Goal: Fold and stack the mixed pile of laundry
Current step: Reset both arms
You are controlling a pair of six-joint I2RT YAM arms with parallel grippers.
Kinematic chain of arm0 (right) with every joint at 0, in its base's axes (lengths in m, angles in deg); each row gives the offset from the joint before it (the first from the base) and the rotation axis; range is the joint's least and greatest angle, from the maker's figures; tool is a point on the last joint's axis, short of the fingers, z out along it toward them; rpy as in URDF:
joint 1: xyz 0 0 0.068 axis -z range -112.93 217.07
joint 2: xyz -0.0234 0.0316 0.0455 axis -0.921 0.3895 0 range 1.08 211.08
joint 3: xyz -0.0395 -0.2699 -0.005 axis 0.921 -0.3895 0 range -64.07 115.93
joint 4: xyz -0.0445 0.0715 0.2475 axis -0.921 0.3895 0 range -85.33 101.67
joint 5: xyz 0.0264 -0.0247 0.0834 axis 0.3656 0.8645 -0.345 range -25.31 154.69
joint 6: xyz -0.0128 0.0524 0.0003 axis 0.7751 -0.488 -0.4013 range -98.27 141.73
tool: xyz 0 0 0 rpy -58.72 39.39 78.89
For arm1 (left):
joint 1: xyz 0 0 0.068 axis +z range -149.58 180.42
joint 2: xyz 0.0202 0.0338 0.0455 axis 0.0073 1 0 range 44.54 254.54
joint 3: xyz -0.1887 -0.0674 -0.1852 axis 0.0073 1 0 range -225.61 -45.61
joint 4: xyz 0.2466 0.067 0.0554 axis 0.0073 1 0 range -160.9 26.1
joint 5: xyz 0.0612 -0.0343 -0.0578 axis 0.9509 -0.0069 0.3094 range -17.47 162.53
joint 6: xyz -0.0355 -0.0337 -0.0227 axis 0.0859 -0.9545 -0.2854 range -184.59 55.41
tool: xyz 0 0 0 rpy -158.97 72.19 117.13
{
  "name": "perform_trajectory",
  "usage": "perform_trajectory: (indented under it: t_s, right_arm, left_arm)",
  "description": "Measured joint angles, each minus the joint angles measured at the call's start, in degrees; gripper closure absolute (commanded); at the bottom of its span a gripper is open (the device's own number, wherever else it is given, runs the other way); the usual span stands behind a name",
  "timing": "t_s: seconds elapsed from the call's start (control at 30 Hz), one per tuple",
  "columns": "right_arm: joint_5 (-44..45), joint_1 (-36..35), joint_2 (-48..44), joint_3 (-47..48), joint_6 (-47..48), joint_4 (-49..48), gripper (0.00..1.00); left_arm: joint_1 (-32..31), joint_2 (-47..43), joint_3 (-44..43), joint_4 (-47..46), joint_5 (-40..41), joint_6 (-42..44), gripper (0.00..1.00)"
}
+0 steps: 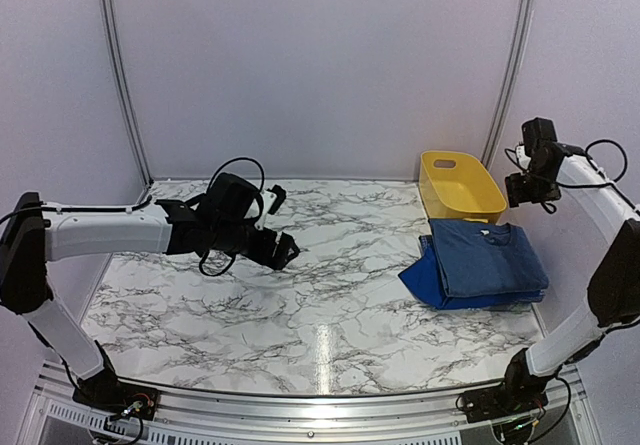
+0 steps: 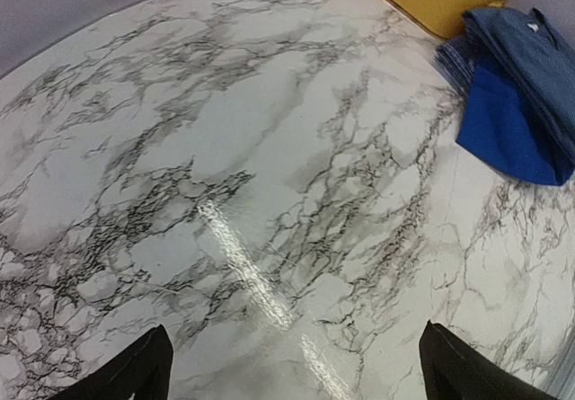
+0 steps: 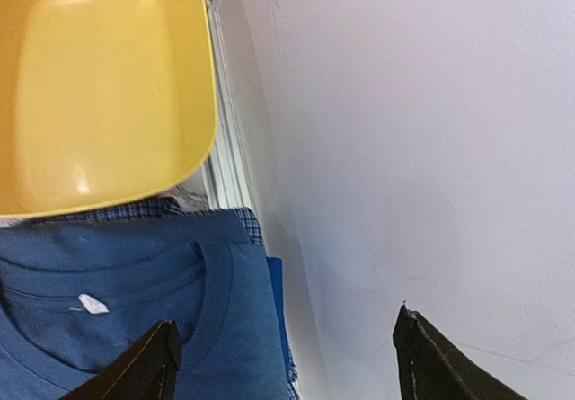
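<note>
The laundry pile lies folded and stacked at the table's right side. A dark denim-blue shirt is on top, with a royal-blue garment sticking out to its left. In the right wrist view the denim shirt's collar covers a checked shirt, whose edge peeks out. My right gripper hangs open above the stack's far right corner by the wall, holding nothing. My left gripper is open over bare marble at centre left, well clear of the stack.
A yellow plastic tub stands just behind the stack, against the back right corner. The right wall is close beside my right gripper. The marble tabletop spreads between the two arms.
</note>
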Motion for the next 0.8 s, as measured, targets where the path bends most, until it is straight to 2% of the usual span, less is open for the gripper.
perform_trajectory:
  t_s: [0.1, 0.17, 0.2, 0.4, 0.53, 0.8]
  right_arm:
    - [-6.4, 0.2, 0.0, 4.4, -2.1, 2.0, 0.15]
    - [-11.1, 0.2, -0.1, 6.8, -3.5, 2.6, 0.03]
    - [-13.7, 0.2, -0.2, 7.6, -4.2, 2.8, 0.02]
    - [-32.3, 0.2, -2.3, 9.2, -8.9, 1.3, 0.02]
    - [-41.4, -1.3, -3.0, 9.0, -12.6, -2.8, 0.01]
    - [-47.6, -16.4, -3.4, 1.1, -17.9, -13.5, 0.02]
  left_arm:
    - [4.2, -0.8, -1.4, 2.0, 1.6, -4.3, 0.01]
    - [7.3, -0.8, -3.9, 4.7, 1.3, -6.5, 0.01]
    - [8.7, -0.8, -5.0, 5.7, 1.0, -7.1, 0.01]
    - [18.8, -2.7, -12.2, 13.1, -2.0, -8.8, 0.01]
    - [23.6, -6.9, -15.5, 19.1, -1.4, -8.3, 0.01]
    - [27.0, -16.5, -13.4, 26.6, 1.0, -8.2, 0.01]
